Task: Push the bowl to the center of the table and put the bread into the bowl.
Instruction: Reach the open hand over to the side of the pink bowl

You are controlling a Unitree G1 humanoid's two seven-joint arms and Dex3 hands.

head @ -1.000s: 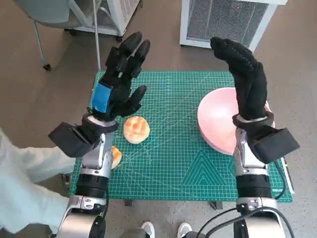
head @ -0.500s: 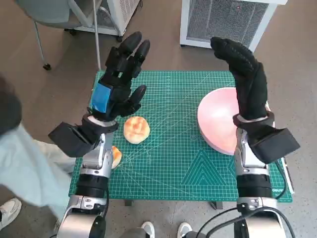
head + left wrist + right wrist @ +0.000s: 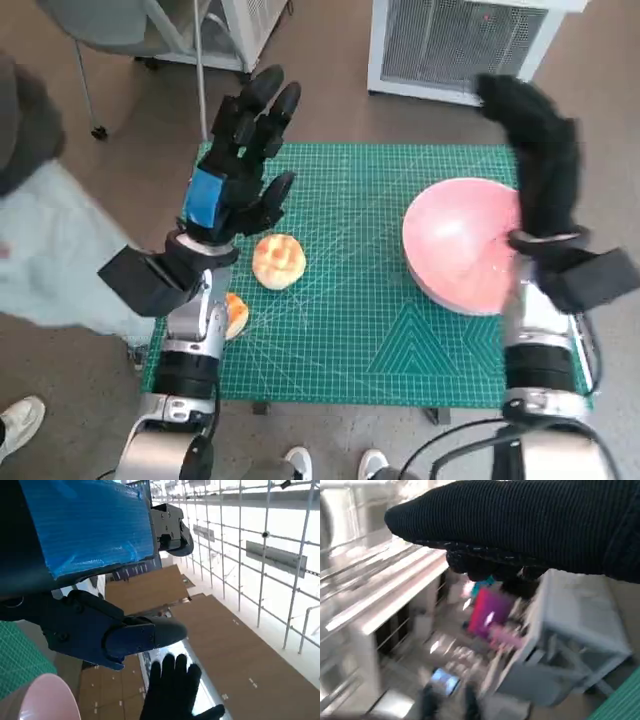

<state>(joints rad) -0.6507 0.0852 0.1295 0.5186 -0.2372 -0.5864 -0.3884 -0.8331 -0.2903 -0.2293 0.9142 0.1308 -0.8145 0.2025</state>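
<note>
- Head view: the left hand [image 3: 236, 170], black with blue tape on its back, is raised above the tabletop [image 3: 350, 300] with its fingers spread apart and nothing in them. The bread [image 3: 278, 261], a round golden bun, lies on the green cutting mat just below and beside this hand's thumb, apart from it. A second, orange-toned piece of food [image 3: 236, 316] lies beside the left wrist, partly hidden by the forearm.
- Head view, continued: the right hand [image 3: 538, 150], in its black knitted glove, stands upright with fingers extended, blurred, holding nothing. The pink bowl [image 3: 462, 255] rests on the mat directly inboard of this hand and its forearm; whether the glove touches the rim cannot be told. The bowl lies well apart from the bread, which is over by the left hand.
- Head view, surroundings: a person in pale clothing [image 3: 50, 240] stands beside the left arm, with a white shoe [image 3: 20, 422] on the floor. A white grilled cabinet [image 3: 460, 45] stands beyond the fingertips of the right hand.
- Left wrist view: the taped back of the left hand [image 3: 85, 522] fills the upper left of the picture, with its fingers [image 3: 130, 632] held free of any object. Beyond the fingers appear the gloved right hand [image 3: 172, 690], fingers apart, and an edge of the pink bowl [image 3: 47, 700].
- Right wrist view: the glove [image 3: 530, 525] crosses the frame as a dark band; the background is blurred, and the lie of the fingers cannot be read here.
</note>
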